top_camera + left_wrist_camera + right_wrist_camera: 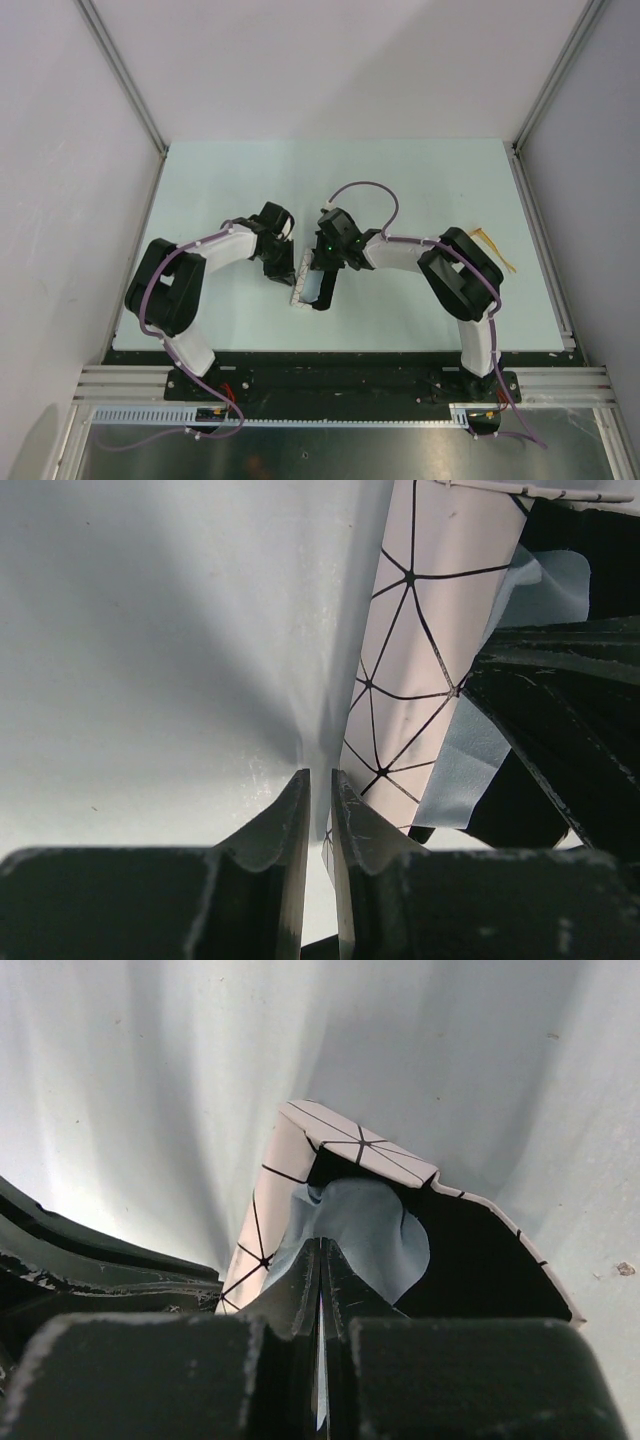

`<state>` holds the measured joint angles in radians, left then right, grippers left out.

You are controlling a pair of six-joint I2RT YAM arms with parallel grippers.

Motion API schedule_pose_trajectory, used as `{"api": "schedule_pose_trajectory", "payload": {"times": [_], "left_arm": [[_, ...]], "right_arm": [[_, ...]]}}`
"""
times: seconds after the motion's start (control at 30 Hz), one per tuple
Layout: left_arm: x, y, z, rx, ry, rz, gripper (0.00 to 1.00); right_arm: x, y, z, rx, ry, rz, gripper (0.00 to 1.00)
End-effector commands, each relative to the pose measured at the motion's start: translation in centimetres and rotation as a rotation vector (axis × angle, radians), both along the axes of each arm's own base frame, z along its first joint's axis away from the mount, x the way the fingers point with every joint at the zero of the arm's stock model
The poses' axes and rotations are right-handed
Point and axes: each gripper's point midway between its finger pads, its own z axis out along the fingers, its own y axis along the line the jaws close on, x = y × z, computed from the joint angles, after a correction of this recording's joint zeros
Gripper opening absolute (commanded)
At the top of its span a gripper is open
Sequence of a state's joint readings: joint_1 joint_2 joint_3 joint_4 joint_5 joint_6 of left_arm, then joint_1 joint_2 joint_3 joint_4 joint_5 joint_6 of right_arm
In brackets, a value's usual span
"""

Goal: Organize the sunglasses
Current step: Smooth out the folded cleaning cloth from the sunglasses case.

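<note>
Pinching cloth (372, 1232) inside case (345, 1146), right fingers (296, 1292)

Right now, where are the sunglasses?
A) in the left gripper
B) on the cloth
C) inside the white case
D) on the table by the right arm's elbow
D: the sunglasses lie on the table beside the right arm's elbow, apart from the white case.

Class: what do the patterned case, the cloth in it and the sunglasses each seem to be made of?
Case: stiff card or faux leather, matte white with black printed lines; holds flat panels. Cloth: soft thin fabric, likely microfibre; it creases. Sunglasses: probably translucent plastic, amber; too small to be sure.
</note>
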<state>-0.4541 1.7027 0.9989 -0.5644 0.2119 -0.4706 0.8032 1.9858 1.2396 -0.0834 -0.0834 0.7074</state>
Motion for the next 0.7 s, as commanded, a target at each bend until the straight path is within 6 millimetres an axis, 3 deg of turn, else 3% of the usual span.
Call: {"api": "schedule_pose_trajectory", "payload": {"times": [0.0,0.67], "left_arm": [[1.2,-1.0,1.5,-0.031,-0.047,-0.003,0.19],[0.8,-1.3,1.5,-0.028,-0.046,-0.016,0.18]], "right_arm": [[0.6,0.6,0.1,0.009,-0.04,-0.006,0.0],[1.1,0.2,-1.2,-0.043,-0.059,-0.026,0.0]]}}
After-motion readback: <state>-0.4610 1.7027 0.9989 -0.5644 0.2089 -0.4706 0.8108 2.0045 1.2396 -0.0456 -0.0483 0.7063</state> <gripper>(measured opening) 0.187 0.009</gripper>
